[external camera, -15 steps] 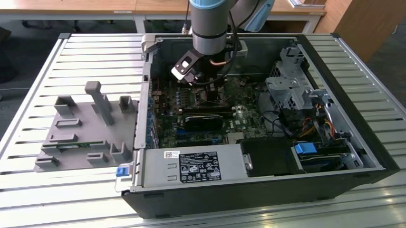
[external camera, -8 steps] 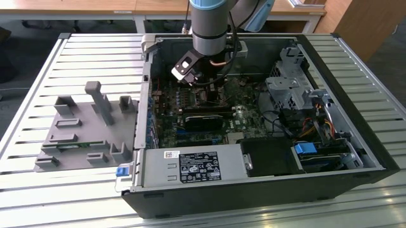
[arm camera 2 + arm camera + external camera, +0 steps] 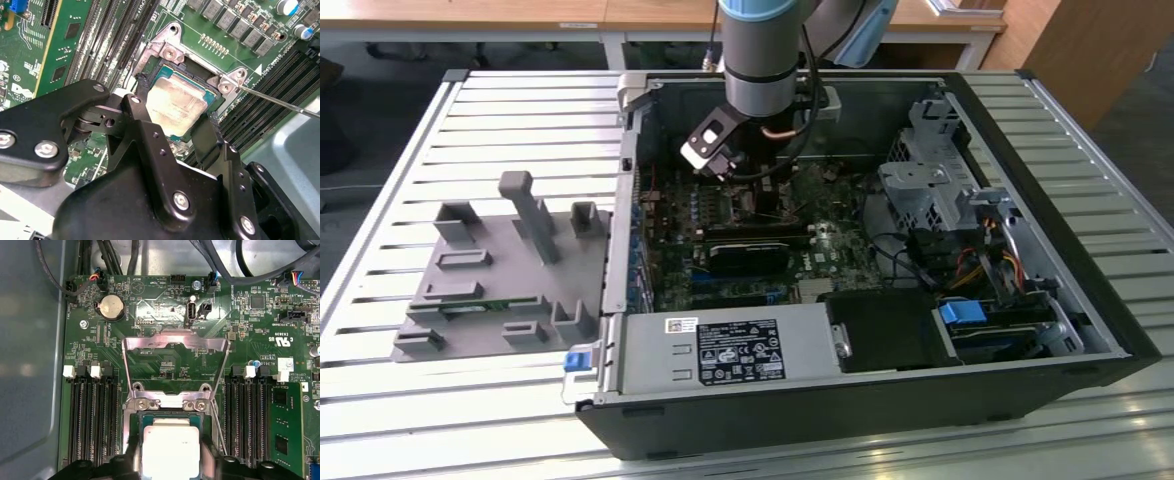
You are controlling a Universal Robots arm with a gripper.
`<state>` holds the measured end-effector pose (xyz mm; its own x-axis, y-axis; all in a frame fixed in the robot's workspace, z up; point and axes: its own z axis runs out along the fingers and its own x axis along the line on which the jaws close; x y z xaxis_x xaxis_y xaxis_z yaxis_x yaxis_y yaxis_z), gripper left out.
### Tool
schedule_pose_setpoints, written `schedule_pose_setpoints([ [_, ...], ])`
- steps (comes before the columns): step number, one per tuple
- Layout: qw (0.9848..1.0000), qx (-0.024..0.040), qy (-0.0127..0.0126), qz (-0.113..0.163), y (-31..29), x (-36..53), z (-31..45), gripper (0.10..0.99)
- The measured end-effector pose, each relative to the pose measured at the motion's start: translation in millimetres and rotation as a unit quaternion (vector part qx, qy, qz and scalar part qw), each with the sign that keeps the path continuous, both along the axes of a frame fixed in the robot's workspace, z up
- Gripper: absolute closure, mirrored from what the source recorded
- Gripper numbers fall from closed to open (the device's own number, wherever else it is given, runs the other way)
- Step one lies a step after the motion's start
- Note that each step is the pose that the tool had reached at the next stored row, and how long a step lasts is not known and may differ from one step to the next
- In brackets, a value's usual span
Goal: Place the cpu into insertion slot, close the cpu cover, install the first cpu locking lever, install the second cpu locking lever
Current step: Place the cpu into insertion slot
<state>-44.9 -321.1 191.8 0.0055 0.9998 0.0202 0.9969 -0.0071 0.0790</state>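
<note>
We hold the cpu (image 3: 177,102) in the insertion slot (image 3: 192,73), cpu cover (image 3: 145,342) swung up.
From the exterior view's left we see a grey fixture (image 3: 480,280) on the slatted tabletop (image 3: 494,110), then the arm (image 3: 761,50) reaching into the open computer case (image 3: 854,410). In the second wrist view our end effector (image 3: 172,120) is narrow, its fingers (image 3: 147,130) pressed against opposite sides of the cpu.

Fine white printed lettering on green circuit board (image 3: 260,325), black printed label (image 3: 736,352) on grey metal power-supply box (image 3: 654,350), only some of the board lettering legible.
</note>
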Motion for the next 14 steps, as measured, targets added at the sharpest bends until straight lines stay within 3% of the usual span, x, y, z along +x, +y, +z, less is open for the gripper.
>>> schedule_pose_setpoints([
  [1, 1.0, -0.0001, 0.0, 0.0, 0.0, 0.0, 0.0, 0.471],
  [14, 1.0, -0.0001, 0.0001, 0.0, -0.1, -0.1, 9.7, 0.471],
])
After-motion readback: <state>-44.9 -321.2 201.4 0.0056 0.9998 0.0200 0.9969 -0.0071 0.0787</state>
